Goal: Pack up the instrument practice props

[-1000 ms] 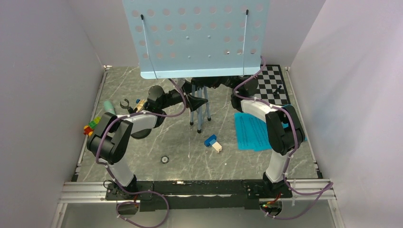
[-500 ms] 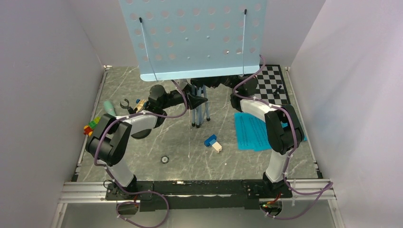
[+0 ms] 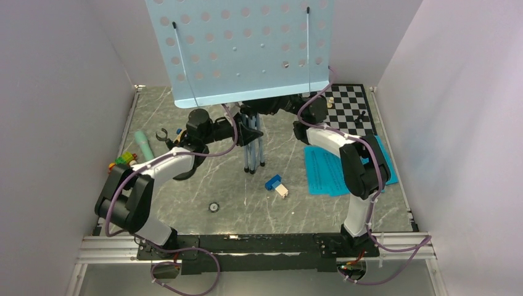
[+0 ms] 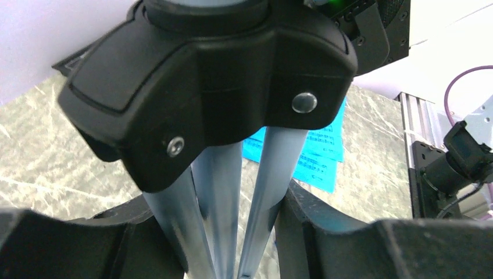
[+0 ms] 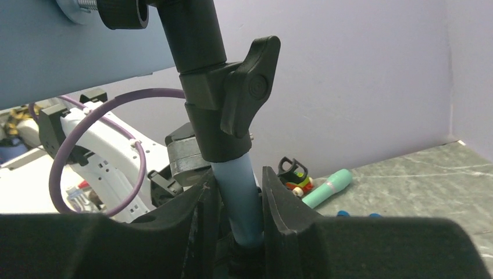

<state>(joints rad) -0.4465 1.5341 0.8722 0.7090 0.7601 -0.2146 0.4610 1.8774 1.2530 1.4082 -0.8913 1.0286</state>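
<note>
We find the left gripper point(image 4: 224, 232) clenched on the folded legs of the pale-blue metal tripod music stand point(image 3: 247, 55). Its black fingers point(image 4: 325, 232) press the three tubes into a tight bundle from either side, with the jaws about half closed, just below the black plastic hub where the legs join.

The right gripper point(image 5: 238, 215) grasps the same stand higher up. Its fingers point(image 5: 279, 203) pinch the pale-blue centre pole right under the black clamp collar with its wing knob, the jaws narrowed to the width of the tube.

The stand is upright between the two arms at the middle of the far half of the grey marbled table point(image 3: 240, 197). Its long axis runs near vertical: the legs point down at the table and the perforated desk is on top, its face tipped toward the overhead camera. We cannot tell whether the feet touch the table.

The cyan sheet-music pages point(image 3: 327, 169) lie flat to the right, near the black-and-white chessboard point(image 3: 351, 108). The mint-green toy microphone point(image 3: 145, 145) lies by the left wall, with the small black mic stand point(image 3: 163, 134) just beside it. A blue-and-white block point(image 3: 277, 185) sits near the stand's feet.
</note>
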